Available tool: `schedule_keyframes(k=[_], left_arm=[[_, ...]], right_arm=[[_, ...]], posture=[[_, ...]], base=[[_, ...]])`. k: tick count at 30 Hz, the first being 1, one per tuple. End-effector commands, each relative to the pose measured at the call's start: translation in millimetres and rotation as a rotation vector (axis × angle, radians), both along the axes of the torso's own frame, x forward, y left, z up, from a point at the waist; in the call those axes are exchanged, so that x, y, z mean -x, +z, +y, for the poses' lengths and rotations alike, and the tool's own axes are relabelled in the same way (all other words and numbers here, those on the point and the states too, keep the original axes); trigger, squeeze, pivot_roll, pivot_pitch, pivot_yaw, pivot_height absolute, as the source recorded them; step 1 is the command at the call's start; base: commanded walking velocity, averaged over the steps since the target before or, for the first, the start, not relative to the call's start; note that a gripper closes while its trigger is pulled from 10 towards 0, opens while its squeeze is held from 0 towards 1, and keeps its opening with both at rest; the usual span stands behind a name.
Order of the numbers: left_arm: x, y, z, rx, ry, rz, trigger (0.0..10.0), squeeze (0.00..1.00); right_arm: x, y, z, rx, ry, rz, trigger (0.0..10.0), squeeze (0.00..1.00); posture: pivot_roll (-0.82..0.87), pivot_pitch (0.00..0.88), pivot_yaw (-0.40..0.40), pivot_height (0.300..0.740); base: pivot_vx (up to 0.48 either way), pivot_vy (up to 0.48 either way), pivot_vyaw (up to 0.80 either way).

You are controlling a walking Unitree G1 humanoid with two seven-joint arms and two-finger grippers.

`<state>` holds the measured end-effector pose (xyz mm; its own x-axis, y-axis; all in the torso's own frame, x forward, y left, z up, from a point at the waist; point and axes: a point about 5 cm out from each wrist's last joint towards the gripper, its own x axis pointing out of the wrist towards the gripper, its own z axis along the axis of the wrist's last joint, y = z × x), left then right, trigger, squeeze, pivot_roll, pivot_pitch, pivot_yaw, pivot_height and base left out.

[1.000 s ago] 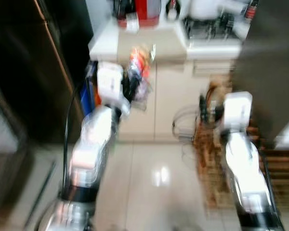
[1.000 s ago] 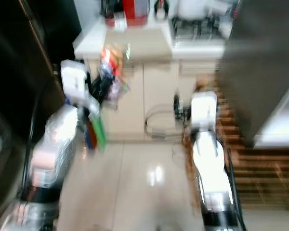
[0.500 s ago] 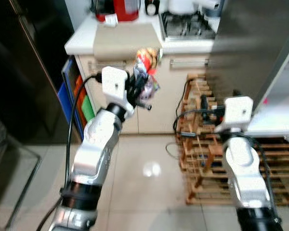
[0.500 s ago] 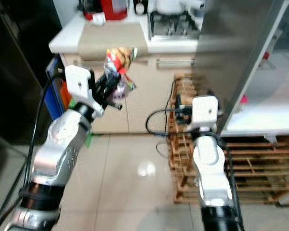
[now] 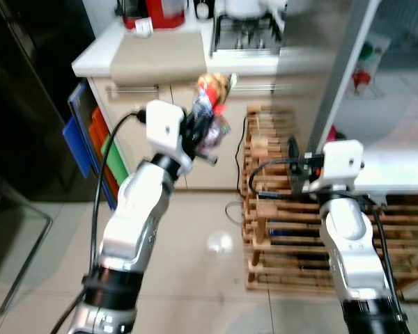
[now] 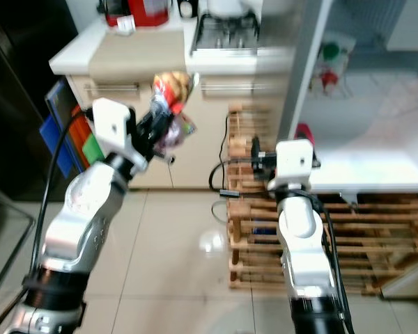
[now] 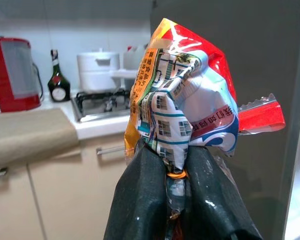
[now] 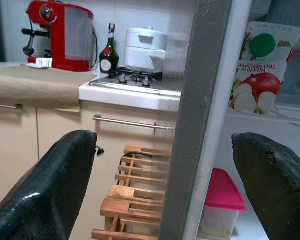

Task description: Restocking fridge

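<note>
My left gripper [image 5: 198,132] is raised at chest height and shut on a crumpled red, orange and white snack bag [image 5: 211,104]; in the left wrist view the bag [image 7: 187,107] bulges out above the two closed fingers [image 7: 145,200]. My right gripper [image 8: 165,165] is held up in front of the grey edge of the open fridge door [image 8: 197,110] and stands open with nothing between its fingers [image 8: 45,185]. Beyond the door edge are a juice carton [image 8: 262,65] and a pink-lidded tub [image 8: 225,200] on fridge shelves.
A wooden rack [image 5: 285,209] stands on the tiled floor under my right arm. Behind it are a counter [image 5: 160,56] with a red appliance [image 5: 164,12] and a stove [image 5: 247,35]. Dark furniture [image 5: 21,104] and blue and orange boards [image 5: 90,149] line the left side.
The camera has swung right, so the counter slid left and the fridge interior came into sight. The left gripper still holds the snack bag; both arms have moved along with the camera.
</note>
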<state>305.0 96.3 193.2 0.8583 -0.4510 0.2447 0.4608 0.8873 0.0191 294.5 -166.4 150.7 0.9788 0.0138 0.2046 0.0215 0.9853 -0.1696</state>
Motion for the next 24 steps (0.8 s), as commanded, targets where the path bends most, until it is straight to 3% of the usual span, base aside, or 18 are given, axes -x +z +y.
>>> schedule_keyframes(k=[1,6,10,24], left_arm=[[1.2,6,3.9,0.003,-0.002,-0.026,10.0,0.0],[8.3,5,-3.7,0.052,-0.078,-0.016,10.0,0.0],[13.1,5,-9.1,0.036,-0.117,-0.028,10.0,0.0],[12.0,6,-10.4,0.018,-0.145,-0.032,10.0,0.0]], right_arm=[[0.1,1,3.2,-0.005,0.011,-0.007,10.0,0.0],[1.1,0,3.7,-0.008,0.02,-0.008,10.0,0.0],[3.1,-2,4.4,-0.013,0.017,-0.005,10.0,0.0],[5.1,-4,5.9,-0.028,0.004,-0.003,10.0,0.0]], posture=[[-0.15,0.0,0.096,0.74],[-0.16,0.0,0.102,0.74],[-0.16,0.0,0.114,0.74],[-0.16,0.0,0.126,0.74]], base=[[0.0,-0.48,0.0],[0.0,-0.48,0.0],[0.0,-0.48,0.0],[0.0,-0.479,0.0]])
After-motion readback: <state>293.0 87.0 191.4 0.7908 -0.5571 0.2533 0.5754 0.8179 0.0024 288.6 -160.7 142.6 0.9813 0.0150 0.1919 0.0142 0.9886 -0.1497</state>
